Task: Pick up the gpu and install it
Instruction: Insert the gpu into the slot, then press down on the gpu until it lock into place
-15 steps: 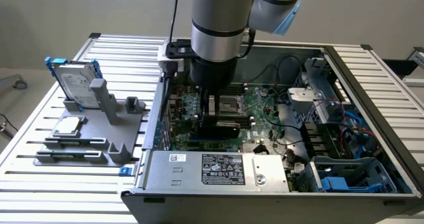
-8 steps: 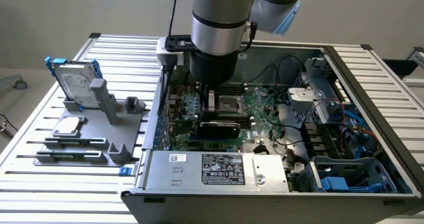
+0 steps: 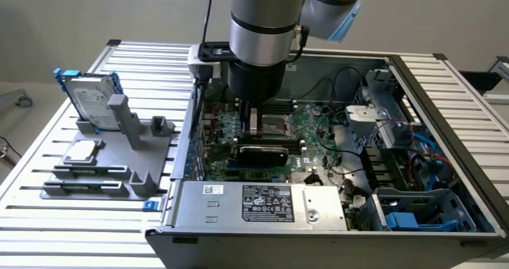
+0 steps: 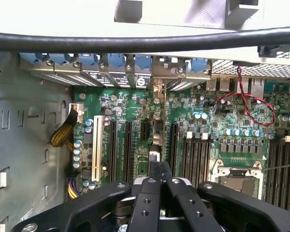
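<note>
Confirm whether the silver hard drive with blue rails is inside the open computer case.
No: the hard drive stands upright on the grey holder outside the case, at the exterior view's left.

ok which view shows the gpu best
The exterior view: the gpu shows its black rounded shroud face, standing on the motherboard under the arm. The wrist view catches it edge-on, a thin strip among the slots.
</note>
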Available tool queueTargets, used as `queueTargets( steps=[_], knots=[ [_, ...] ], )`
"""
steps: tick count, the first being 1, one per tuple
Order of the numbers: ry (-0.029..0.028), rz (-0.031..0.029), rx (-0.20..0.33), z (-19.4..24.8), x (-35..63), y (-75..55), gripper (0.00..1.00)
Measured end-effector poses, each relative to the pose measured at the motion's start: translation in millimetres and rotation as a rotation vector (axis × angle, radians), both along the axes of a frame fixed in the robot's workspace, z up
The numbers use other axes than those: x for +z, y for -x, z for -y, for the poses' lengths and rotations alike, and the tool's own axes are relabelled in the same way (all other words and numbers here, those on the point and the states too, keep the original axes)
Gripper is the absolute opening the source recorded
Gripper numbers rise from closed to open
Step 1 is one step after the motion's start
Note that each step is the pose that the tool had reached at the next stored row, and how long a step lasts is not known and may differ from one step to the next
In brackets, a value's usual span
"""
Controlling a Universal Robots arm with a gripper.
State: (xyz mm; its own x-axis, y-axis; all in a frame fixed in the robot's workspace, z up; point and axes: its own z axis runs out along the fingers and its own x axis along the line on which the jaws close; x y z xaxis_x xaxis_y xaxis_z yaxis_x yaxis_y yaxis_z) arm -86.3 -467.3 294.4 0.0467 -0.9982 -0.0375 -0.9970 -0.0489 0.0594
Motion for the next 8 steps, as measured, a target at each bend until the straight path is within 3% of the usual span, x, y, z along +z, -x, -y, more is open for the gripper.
queueTargets(
  steps=[8],
  knots=[
    [0.0, 0.0, 0.0, 0.0, 0.0, 0.0, 0.11]
  ],
)
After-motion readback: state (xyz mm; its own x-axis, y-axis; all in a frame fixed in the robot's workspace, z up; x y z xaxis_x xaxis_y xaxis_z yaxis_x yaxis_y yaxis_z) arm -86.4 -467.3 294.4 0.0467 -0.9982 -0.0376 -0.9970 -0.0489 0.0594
